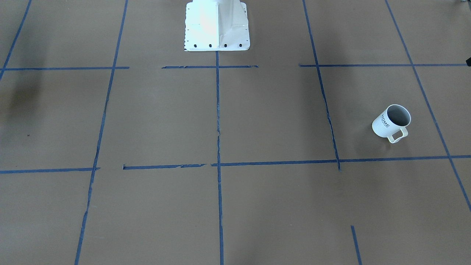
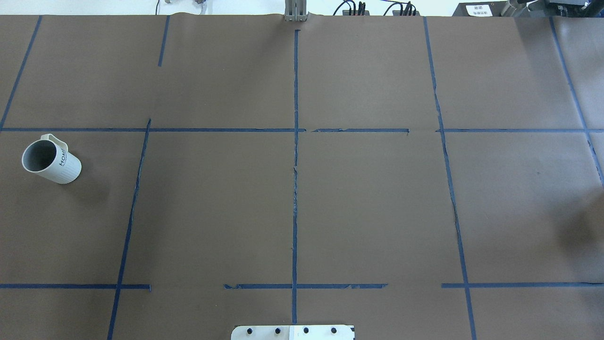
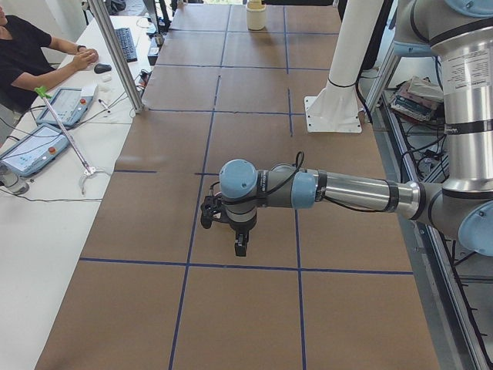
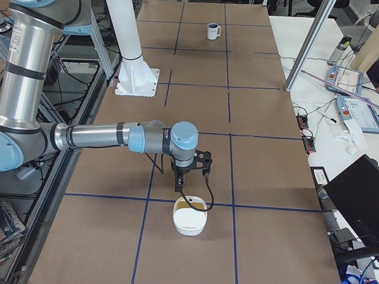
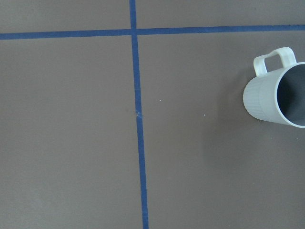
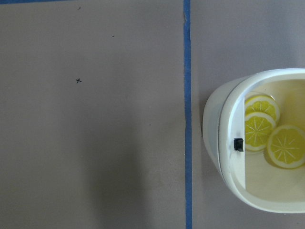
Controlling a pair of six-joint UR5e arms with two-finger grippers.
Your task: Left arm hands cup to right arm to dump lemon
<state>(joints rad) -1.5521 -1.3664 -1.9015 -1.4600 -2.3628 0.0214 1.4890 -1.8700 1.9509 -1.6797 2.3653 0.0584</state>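
Note:
The cup (image 1: 391, 122), a white mug with a grey inside and "HOME" on its side, stands upright on the brown table. It is at the far left in the overhead view (image 2: 51, 162), small at the far end in the exterior right view (image 4: 213, 31), and at the right edge of the left wrist view (image 5: 276, 93). The lemon is not in the cup; the mug's inside shows only grey. My left gripper (image 3: 239, 247) hangs above the table, pointing down. My right gripper (image 4: 180, 184) hangs just behind a white bowl (image 4: 189, 220). I cannot tell whether either gripper is open or shut.
The white bowl (image 6: 224, 157) holds yellow citrus slices (image 6: 286, 145). The white pedestal (image 1: 217, 25) stands at the table's robot side. Blue tape lines (image 2: 295, 189) grid the table. An operator (image 3: 31, 54) sits at a side table with tablets.

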